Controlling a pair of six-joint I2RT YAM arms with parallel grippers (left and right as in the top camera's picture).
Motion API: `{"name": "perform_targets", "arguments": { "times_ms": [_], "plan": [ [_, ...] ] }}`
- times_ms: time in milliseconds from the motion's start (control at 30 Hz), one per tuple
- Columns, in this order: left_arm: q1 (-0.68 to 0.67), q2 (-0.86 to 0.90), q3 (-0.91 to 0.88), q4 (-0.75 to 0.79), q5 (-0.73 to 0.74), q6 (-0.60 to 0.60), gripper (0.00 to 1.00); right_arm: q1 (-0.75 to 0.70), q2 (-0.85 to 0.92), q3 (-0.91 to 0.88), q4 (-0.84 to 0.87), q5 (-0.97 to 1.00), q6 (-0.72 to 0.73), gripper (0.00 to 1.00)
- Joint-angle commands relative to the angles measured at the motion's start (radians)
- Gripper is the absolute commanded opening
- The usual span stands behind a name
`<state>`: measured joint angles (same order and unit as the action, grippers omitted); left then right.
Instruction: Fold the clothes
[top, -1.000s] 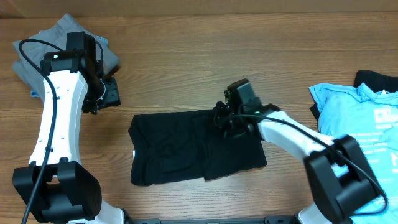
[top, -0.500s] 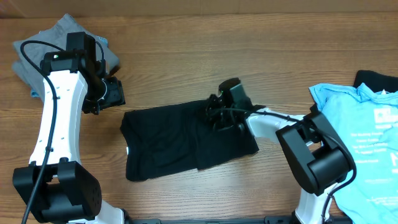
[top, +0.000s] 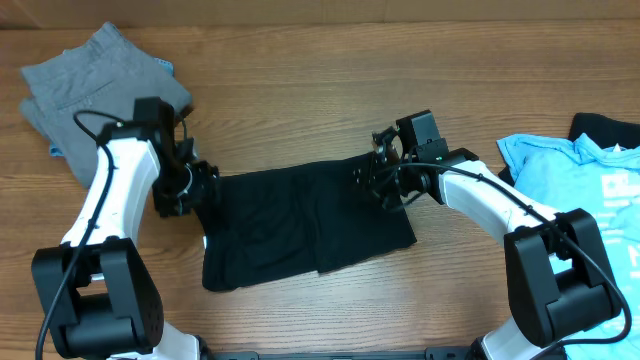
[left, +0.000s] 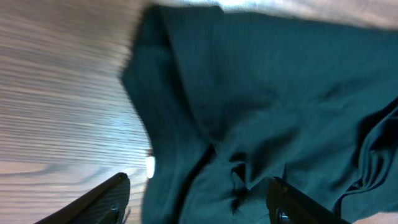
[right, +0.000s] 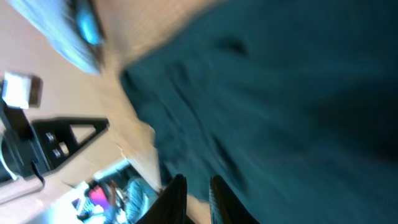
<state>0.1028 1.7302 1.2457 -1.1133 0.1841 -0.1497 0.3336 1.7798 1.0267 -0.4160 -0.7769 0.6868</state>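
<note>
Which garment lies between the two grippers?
The black T-shirt in the middle; the grey trousers and the light-blue tee lie away at opposite sides.

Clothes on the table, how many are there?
5: grey trousers far left with a blue piece under them, black shirt in the middle, light-blue tee at the right, another black piece next to it. More may be hidden.

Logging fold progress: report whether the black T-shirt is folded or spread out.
Partly folded: the black T-shirt lies as a rumpled rectangle, no sleeves showing, layers overlapping along its near edge.
</note>
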Motion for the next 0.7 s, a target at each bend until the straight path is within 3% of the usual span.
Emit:
{"name": "perform_targets", "arguments": {
  "times_ms": [0,200,367,500,667],
  "plan": [
    [0.008,0.0,-0.072,0.031,0.067,0.022,0.76,-0.01,-0.026,0.01,-0.095,0.064,-0.216,0.16],
    [0.067,0.0,-0.14,0.058,0.048,0.013,0.84,0.017,-0.074,0.01,-0.27,0.274,-0.291,0.18],
    [0.1,-0.001,-0.203,0.108,0.125,0.059,0.85,0.021,-0.067,0.008,-0.344,0.441,-0.288,0.17],
    [0.101,0.0,-0.212,0.136,0.132,0.061,0.86,0.019,-0.052,0.007,-0.345,0.617,-0.134,0.09],
    [0.099,0.0,-0.222,0.14,0.131,0.09,0.87,-0.004,-0.003,0.007,-0.352,0.687,0.04,0.08]
  ]
}}
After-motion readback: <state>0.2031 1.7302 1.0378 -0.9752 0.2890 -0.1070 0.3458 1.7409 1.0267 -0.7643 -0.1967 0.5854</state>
